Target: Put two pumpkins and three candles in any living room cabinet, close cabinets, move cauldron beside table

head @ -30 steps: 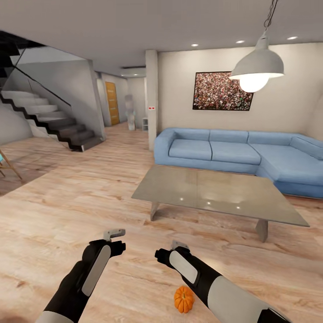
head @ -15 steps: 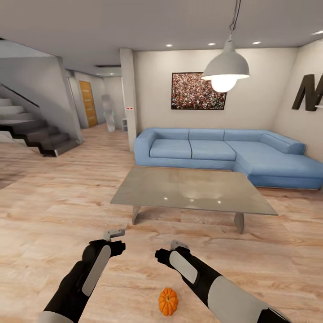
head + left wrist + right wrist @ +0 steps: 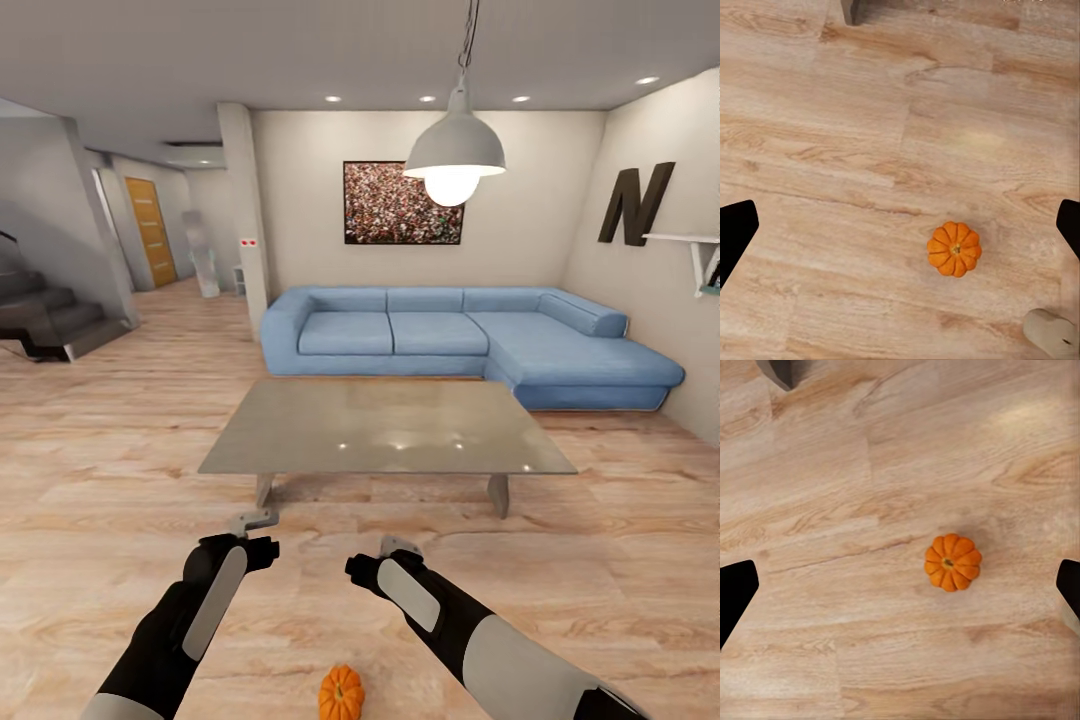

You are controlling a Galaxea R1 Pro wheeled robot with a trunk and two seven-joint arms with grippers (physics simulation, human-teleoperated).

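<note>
Pumpkin (image 3: pixel 341 694) lower, camera panned right

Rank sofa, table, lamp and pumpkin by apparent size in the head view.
1. Sofa
2. Table, close to the sofa in picture area, so that order is unsure
3. Lamp
4. Pumpkin, partly cut off at the edge

text: large dark letter "N" (image 3: pixel 634 203) | on: right-hand wall (image 3: pixel 640 300)
</note>
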